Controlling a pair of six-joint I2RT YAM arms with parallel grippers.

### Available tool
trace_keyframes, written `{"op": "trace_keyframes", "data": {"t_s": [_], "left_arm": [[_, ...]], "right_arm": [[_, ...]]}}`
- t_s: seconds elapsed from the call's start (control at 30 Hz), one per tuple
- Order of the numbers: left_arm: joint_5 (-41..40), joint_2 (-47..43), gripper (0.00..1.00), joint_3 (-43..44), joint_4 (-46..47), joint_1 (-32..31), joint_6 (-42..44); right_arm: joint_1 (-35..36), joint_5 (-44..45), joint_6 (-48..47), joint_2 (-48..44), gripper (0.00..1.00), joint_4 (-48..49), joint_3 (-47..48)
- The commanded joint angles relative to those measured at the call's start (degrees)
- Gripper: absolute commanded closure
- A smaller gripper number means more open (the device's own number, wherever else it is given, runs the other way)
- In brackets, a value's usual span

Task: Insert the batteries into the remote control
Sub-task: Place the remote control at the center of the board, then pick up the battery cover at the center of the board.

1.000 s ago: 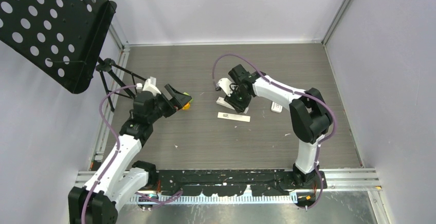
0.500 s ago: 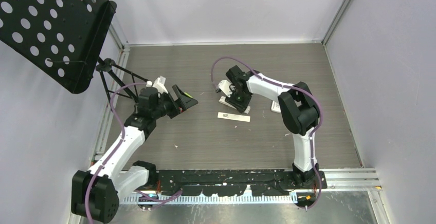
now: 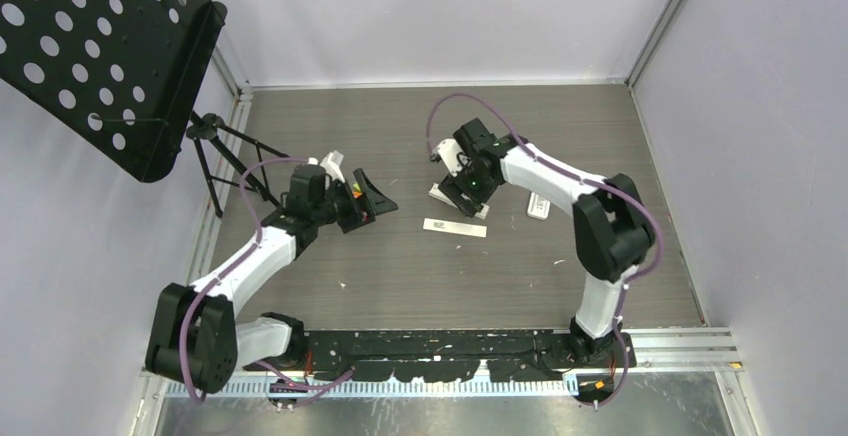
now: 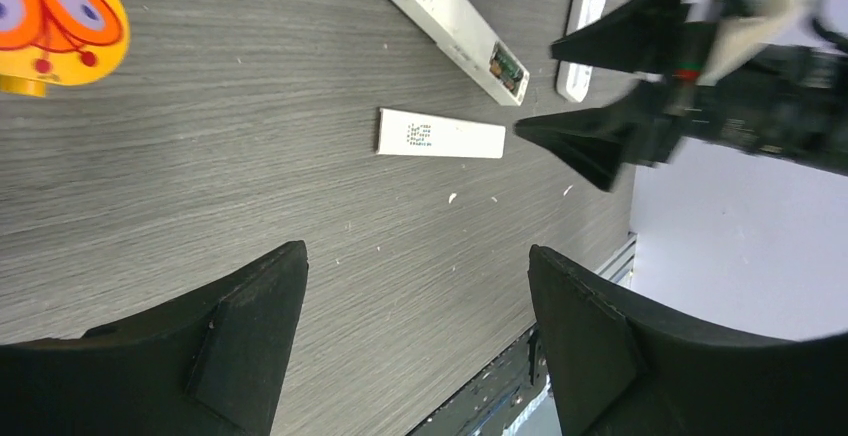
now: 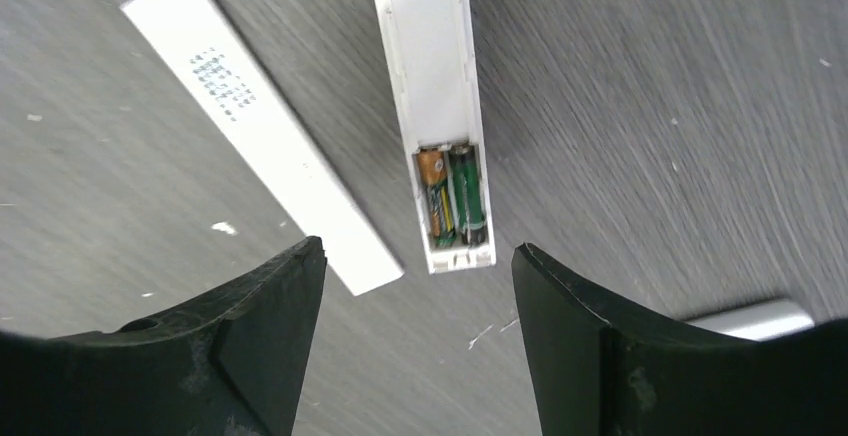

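Note:
The white remote control (image 5: 428, 76) lies back-up on the grey table, its battery bay open at the near end. Two batteries (image 5: 452, 196) lie side by side in the bay, one with a brownish end, one green and dark. My right gripper (image 5: 418, 249) hangs open just above that end, touching nothing. The flat white cover (image 5: 260, 126) lies in front of the remote. In the top view the remote control (image 3: 458, 202) sits under my right gripper (image 3: 469, 189). My left gripper (image 4: 418, 256) is open and empty over bare table, left of the cover (image 4: 440, 134).
An orange-and-green toy (image 4: 50, 16) lies just beside my left gripper (image 3: 372, 202). A second white remote (image 3: 538, 208) lies right of the first, near the right forearm. A black tripod (image 3: 225, 151) with a perforated panel stands at the far left.
My right gripper has opened and drawn back slightly from the remote's open end. The left arm has moved slightly right, toward the table's middle.

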Motion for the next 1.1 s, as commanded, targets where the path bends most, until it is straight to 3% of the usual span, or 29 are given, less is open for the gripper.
{"op": "trace_keyframes", "data": {"t_s": [0.0,0.13,0.2,0.4,0.6,0.8,1.07], "left_arm": [[-2.55,4.01,0.18,1.6,5.74,-3.64,0.98],[-5.13,9.49,0.23,1.36,9.92,-7.92,0.25],[-6.94,12.39,0.25,1.62,12.12,-9.98,0.95],[-10.01,20.16,0.32,4.37,14.56,-12.73,2.61],[-13.95,25.47,0.39,6.37,13.89,-13.1,0.27],[-14.24,29.66,0.52,7.34,16.39,-13.51,-1.63],[-8.77,34.83,0.59,10.29,16.82,-13.65,-3.45]], "right_arm": [[0.14,1.13,14.34,-9.76,0.26,6.8,-4.17],[-0.56,12.57,36.36,-14.52,0.36,12.81,-10.38],[-0.65,10.87,45.17,-17.54,0.43,16.34,-15.92],[-0.64,12.97,65.76,-24.81,0.45,26.38,-31.04],[-0.65,10.78,72.39,-24.27,0.45,30.77,-34.92],[-0.7,15.51,74.88,-24.2,0.46,31.49,-37.16],[-1.0,12.8,75.3,-20.86,0.55,31.19,-36.16]]}}
